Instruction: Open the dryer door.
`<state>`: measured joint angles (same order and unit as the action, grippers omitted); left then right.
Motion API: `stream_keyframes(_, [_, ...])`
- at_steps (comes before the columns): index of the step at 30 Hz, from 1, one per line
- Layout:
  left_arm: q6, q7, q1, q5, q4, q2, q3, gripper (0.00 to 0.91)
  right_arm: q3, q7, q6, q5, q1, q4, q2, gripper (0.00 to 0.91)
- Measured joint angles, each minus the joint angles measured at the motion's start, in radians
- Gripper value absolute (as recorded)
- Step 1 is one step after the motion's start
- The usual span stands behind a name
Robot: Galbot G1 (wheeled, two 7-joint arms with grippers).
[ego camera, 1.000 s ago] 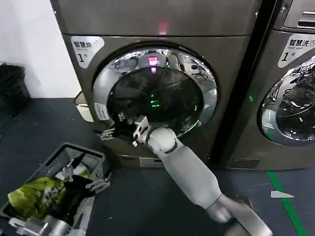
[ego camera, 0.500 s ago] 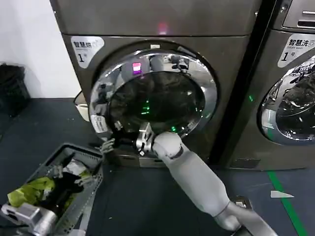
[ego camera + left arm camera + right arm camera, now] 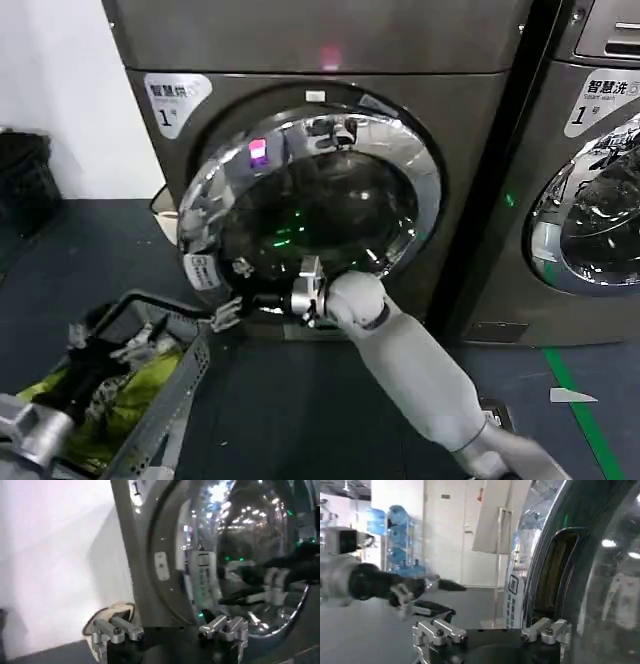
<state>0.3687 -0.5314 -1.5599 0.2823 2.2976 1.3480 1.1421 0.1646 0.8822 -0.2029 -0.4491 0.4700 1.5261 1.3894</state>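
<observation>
The dryer door [image 3: 320, 205], a wide chrome ring around dark glass, stands ajar with its left edge swung out from the machine front. My right gripper [image 3: 235, 292] is at the door's lower left rim, open, with one finger in front of the rim and one below it. The right wrist view has the door's edge [image 3: 555, 570] beside the spread fingers [image 3: 437, 632], and a dark gap behind the edge. My left gripper [image 3: 115, 342] hangs open and empty over the basket, low on the left. In the left wrist view its fingers [image 3: 117, 630] face the door [image 3: 235, 545].
A grey laundry basket [image 3: 165, 395] with green and dark clothes sits on the floor at the lower left. A neighbouring machine [image 3: 590, 220] with a similar round door stands on the right. A black bin [image 3: 25, 180] is by the white wall. Green tape [image 3: 580, 400] marks the floor.
The door's left edge has swung further outward. My right gripper has moved down and toward me with the rim. The left arm has drawn back to the left.
</observation>
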Motion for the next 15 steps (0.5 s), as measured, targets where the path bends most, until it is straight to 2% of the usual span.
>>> stream_keyframes(4, [-0.022, -0.030, 0.014, 0.034, -0.027, -0.004, 0.007, 0.907, -0.009, 0.077, 0.009, -0.006, 0.011, 0.004, -0.005, 0.907])
stream_keyframes(15, [-0.062, -0.028, 0.041, 0.097, -0.090, -0.037, -0.001, 0.907, -0.027, 0.237, 0.019, -0.032, 0.037, 0.035, -0.034, 0.907])
